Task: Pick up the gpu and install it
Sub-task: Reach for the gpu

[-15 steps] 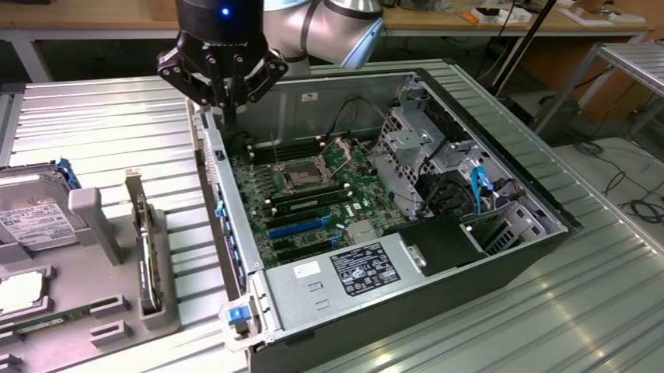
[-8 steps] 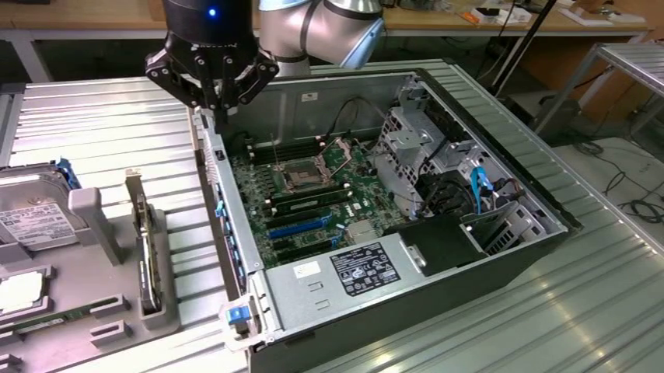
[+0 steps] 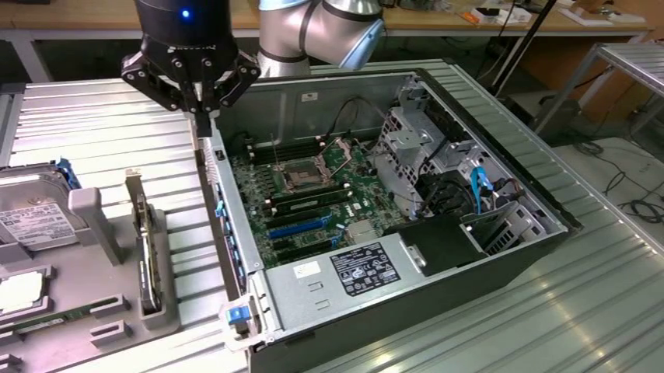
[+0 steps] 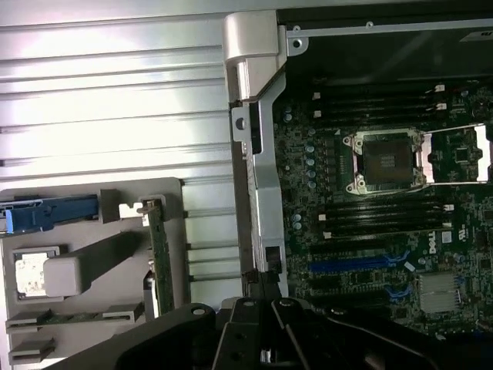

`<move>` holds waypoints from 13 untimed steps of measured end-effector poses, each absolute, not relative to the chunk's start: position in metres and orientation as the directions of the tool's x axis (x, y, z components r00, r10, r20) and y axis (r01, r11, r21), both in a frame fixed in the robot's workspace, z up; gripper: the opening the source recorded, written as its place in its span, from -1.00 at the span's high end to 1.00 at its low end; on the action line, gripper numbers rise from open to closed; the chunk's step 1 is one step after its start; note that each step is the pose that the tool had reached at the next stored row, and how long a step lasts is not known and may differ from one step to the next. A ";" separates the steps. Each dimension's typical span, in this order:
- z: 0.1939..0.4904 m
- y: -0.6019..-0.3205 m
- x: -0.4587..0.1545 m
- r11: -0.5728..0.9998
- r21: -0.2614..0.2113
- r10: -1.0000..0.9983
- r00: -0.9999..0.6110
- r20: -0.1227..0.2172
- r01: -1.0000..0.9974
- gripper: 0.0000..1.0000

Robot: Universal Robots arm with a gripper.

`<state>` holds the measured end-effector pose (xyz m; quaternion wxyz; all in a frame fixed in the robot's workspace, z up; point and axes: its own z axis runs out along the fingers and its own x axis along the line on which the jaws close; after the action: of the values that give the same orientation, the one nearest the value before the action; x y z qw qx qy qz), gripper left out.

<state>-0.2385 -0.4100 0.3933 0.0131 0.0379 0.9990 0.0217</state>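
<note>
Gripper (image 3: 197,107): jaws closed, holding nothing, above the open computer case (image 3: 301,93) edge | Graphics card (image 3: 148,252): upright on edge in grey holder (image 3: 93,221) beside case, apart from gripper.

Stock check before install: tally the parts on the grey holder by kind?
Thin green gpu card with silver bracket: 1
Silver boxy hard drive, white label: 1
Slim green memory stick: 1
Pale square chip: 1
Total: 4
</note>
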 end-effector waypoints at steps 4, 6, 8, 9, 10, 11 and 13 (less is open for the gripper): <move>0.393 -0.411 -0.245 0.996 0.044 0.076 -0.997 -0.024 0.075 0.79; 0.393 -0.411 -0.248 0.996 0.044 0.076 -0.997 -0.024 0.075 0.79; 0.393 -0.412 -0.251 0.996 0.044 0.076 -0.997 -0.024 0.075 0.79; 0.393 -0.412 -0.252 0.996 0.044 0.076 -0.997 -0.025 0.075 0.79; 0.393 -0.412 -0.253 0.996 0.044 0.076 -0.997 -0.024 0.075 0.79; 0.393 -0.412 -0.254 0.996 0.044 0.076 -0.997 -0.024 0.075 0.79; 0.393 -0.413 -0.256 0.996 0.044 0.076 -0.997 -0.024 0.075 0.79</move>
<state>-0.2561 -0.4128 0.3933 0.0131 0.0379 0.9990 0.0217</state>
